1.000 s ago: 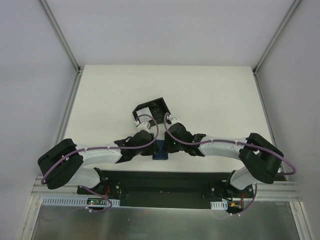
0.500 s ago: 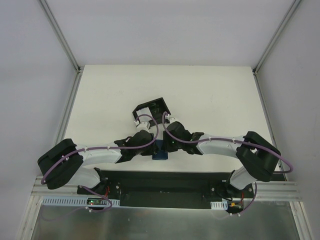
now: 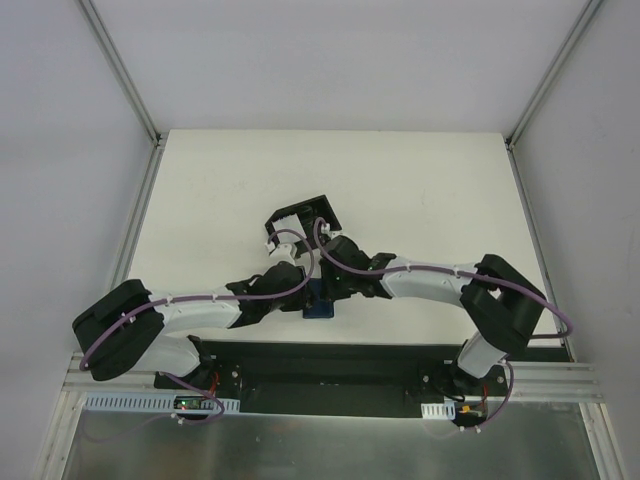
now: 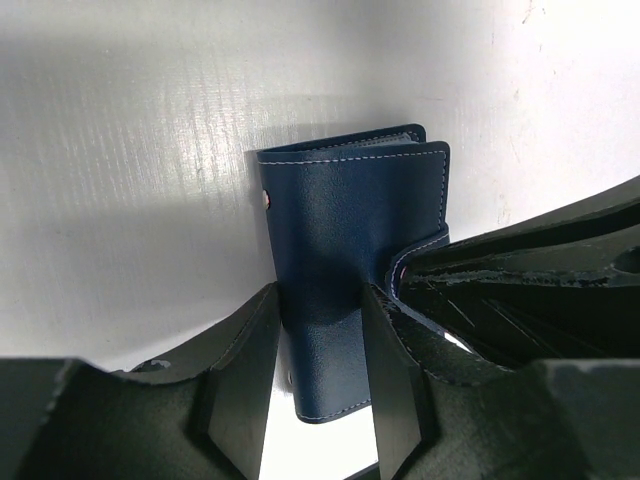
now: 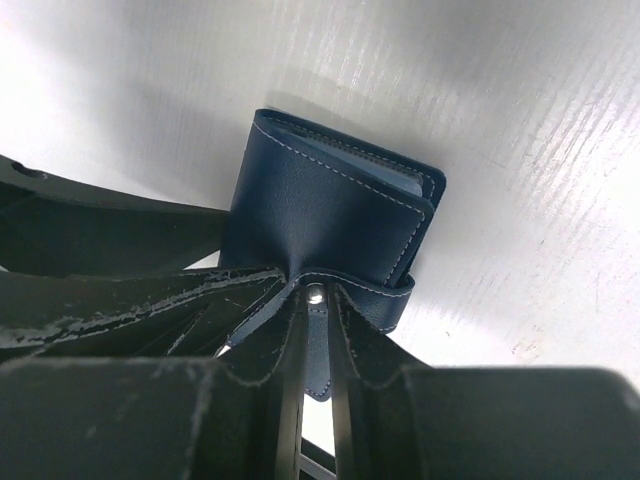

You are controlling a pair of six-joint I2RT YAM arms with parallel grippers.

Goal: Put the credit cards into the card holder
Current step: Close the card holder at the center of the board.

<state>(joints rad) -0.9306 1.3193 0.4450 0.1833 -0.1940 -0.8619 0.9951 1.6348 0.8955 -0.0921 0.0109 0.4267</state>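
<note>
The card holder (image 3: pixel 320 304) is boxed in. The left gripper (image 4: pixel 318 340) squeezes it from the left. The right gripper (image 5: pixel 315 300) pinches its strap from the right. The black box (image 3: pixel 305 220) stands near its far side. Past the box, and far out to both sides of the card holder, the table (image 3: pixel 430 190) is open.

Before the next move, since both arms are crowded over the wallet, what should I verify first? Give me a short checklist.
1. Left gripper clamped on the card holder: ok.
2. Right gripper pinching the strap: ok.
3. Snap fastened: not ok, the stud sits bare.
4. Credit cards inside: cannot tell, none shows.
5. Black box apart from the card holder: ok.
</note>
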